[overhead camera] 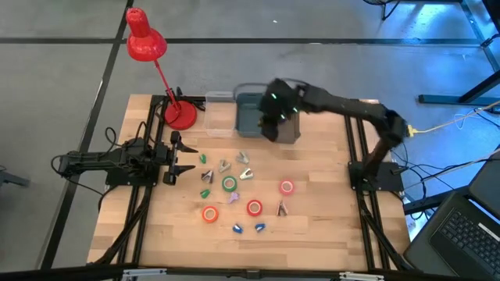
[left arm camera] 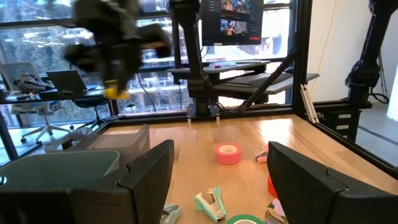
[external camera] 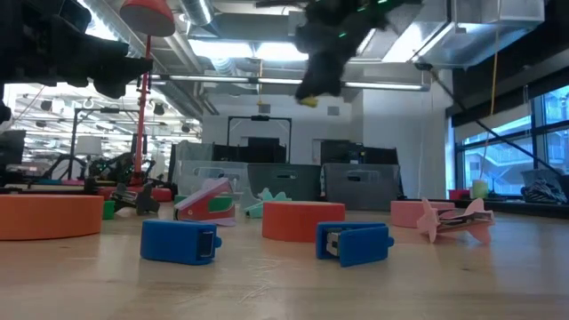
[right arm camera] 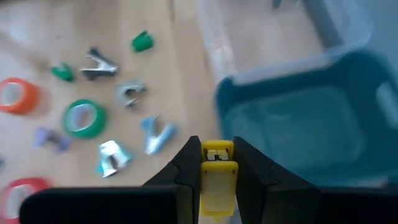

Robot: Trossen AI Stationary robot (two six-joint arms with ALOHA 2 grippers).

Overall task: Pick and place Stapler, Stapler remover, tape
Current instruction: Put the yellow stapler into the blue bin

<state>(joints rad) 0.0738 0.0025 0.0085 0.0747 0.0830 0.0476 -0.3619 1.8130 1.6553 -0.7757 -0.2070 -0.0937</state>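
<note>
while right gripper [right arm camera: 217, 163] hangs above bin [overhead camera: 251, 114] at table's far edge, fingers pinched on yellow stapler [right arm camera: 217, 183], most tape [overhead camera: 229, 184], removers unsorted mid-table; left gripper [overhead camera: 184, 157] wide, empty, left edge.

Table-level look, right arm up high with something yellow

You've got two blue staplers [external camera: 180, 241] [external camera: 355, 243] up front, orange tape rolls [external camera: 50, 216] [external camera: 303, 220] behind them, a pink piece [external camera: 455, 219] off right, and the right gripper [external camera: 313, 89] overhead pinching a small yellow item [external camera: 308, 101].
</note>
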